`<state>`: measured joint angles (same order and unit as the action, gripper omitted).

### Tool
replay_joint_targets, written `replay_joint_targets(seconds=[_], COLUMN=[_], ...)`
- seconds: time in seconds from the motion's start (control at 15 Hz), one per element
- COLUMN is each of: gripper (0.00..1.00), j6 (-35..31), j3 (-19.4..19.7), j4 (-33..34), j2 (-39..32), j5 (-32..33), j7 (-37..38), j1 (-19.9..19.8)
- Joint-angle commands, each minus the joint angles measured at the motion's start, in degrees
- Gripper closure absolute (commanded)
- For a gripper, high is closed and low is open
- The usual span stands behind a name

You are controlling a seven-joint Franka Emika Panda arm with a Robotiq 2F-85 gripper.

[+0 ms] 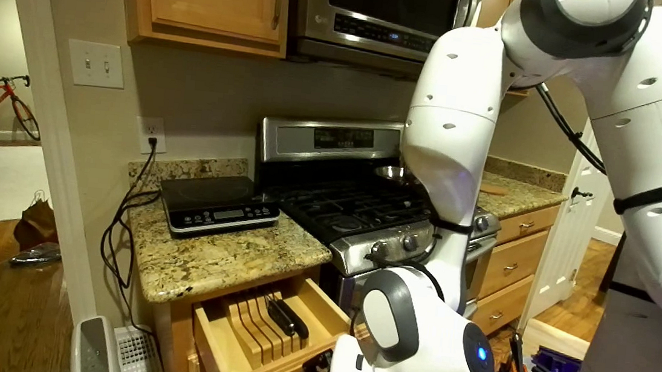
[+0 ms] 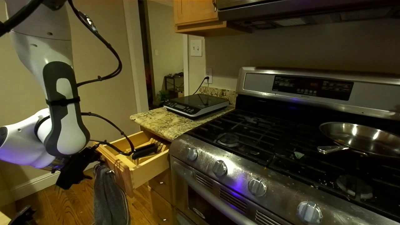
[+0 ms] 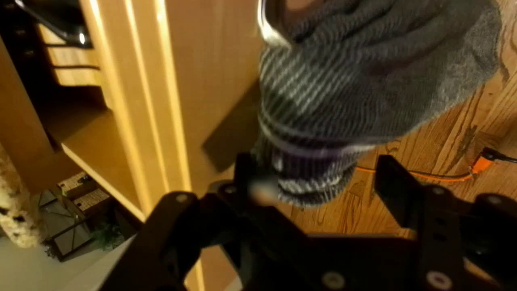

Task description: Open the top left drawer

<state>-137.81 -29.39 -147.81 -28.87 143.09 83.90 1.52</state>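
In the wrist view, the fingers [image 3: 398, 188] of the gripper [image 3: 317, 165] are set wide apart. Through the gap between them, a rounded edge of the gray towel [image 3: 331, 93] is seen, with the wood floor [image 3: 440, 139] below it. Whether the towel is touched by either finger cannot be told. By the finger at that picture's left, part of the drawer front [image 3: 218, 81] is covered, and a dark shadow is cast on the wood near it; whether contact is made there cannot be told either. The towel is draped over the metal handle [image 3: 266, 28] on that front.

The drawer [image 2: 151, 172] is found under the counter [image 2: 156, 122], beside the stove [image 2: 239, 176]. It is drawn well out, so that its inside is exposed in both exterior views. Black handles [image 1: 288, 317] are held there in a slotted wood block [image 1: 247, 330].

In an exterior view, the gripper is seen outside the drawer, close to its front and just beside the towel. In an exterior view it is mostly hidden by the arm [image 1: 424, 353], on which a blue light [image 1: 482, 354] is lit.

A hot plate [image 1: 214, 202] is set on the counter, and a steel pan [image 2: 362, 137] on the stove. An orange cord [image 3: 482, 165] is laid on the floor.
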Motion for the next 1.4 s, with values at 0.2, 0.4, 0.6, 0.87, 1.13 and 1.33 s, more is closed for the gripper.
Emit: replay_joint_targets(seconds=[0.2, 0.4, 0.6, 0.87, 1.13, 1.33], gripper=[0.0, 0.0, 0.0, 0.0, 0.0, 0.0], j6=[-7.1, -14.0, -24.0, -34.0, -34.6, -34.0], j3=[-5.5, -5.5, -3.0, 5.1, 10.9, 12.2], j4=[0.3, 2.0, 4.0, 5.3, 4.2, 3.4], j2=[14.1, 17.8, 19.7, 20.3, 19.2, 19.7], j5=[-1.1, -2.5, -6.9, -23.1, -42.0, -56.2], j7=[-1.7, -1.8, -5.0, -21.4, -40.5, -52.2], j1=[4.2, 4.7, 4.6, 5.0, 5.2, 5.5])
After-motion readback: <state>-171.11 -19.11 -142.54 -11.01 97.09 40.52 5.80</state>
